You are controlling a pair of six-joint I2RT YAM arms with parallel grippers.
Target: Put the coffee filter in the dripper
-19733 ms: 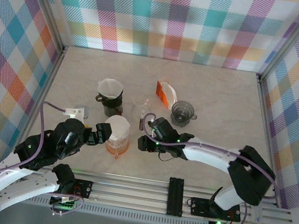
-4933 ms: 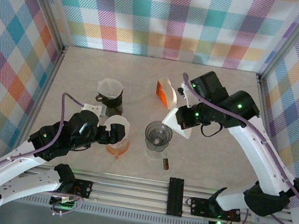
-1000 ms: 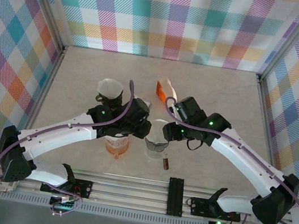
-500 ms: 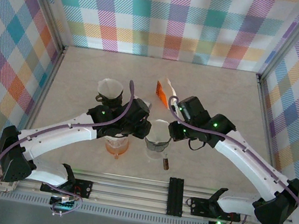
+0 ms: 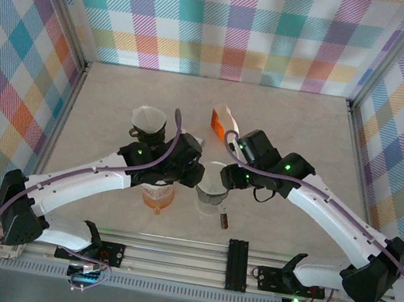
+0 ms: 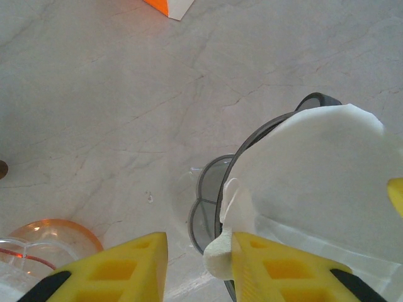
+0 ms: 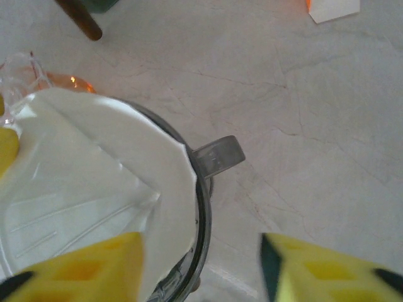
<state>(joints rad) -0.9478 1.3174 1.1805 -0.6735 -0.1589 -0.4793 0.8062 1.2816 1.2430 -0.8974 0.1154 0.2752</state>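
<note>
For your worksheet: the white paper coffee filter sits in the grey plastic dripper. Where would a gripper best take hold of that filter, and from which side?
Grip the white paper coffee filter by its upper edge, coming from above, probably. That thin edge stands above the grey plastic dripper's rim, so two fingers can pinch it; the rest lies against the cone wall.

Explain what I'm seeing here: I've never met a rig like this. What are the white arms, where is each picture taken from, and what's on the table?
Two white robot arms are bolted at the table's near edge. One picture looks down from above; the other two come from cameras on the wrists, so the yellow blocks there are gripper fingers.

In the middle stands a grey dripper with a white paper coffee filter lying in it. The left gripper sits at its rim with the filter's edge between its fingers. The right gripper straddles the opposite rim, open. Nearby are an orange dripper, a dark dripper with its own filter and an orange-and-white packet.
</note>
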